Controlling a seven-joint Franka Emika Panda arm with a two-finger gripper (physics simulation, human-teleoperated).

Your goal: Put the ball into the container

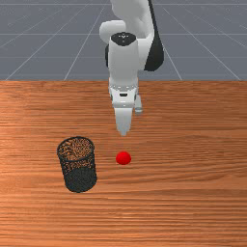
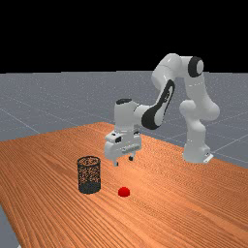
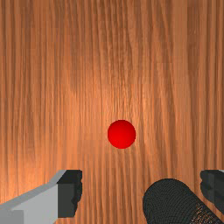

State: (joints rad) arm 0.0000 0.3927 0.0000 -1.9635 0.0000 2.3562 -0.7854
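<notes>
orange-brown wood [image 2: 184, 208] lies beneath the gripper [image 2: 123, 161], its fingers [image 3: 70, 193] wide apart, holding nothing.

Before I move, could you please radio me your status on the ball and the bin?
Gripper open, above the table. Ball on the table, ungrasped. Bin upright beside it, might crowd the gripper.

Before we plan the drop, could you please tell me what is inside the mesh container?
The container shows orange-brown wood through its upper mesh; its dense, dark lower part hides the bottom. The red ball lies outside, beside it.
</notes>
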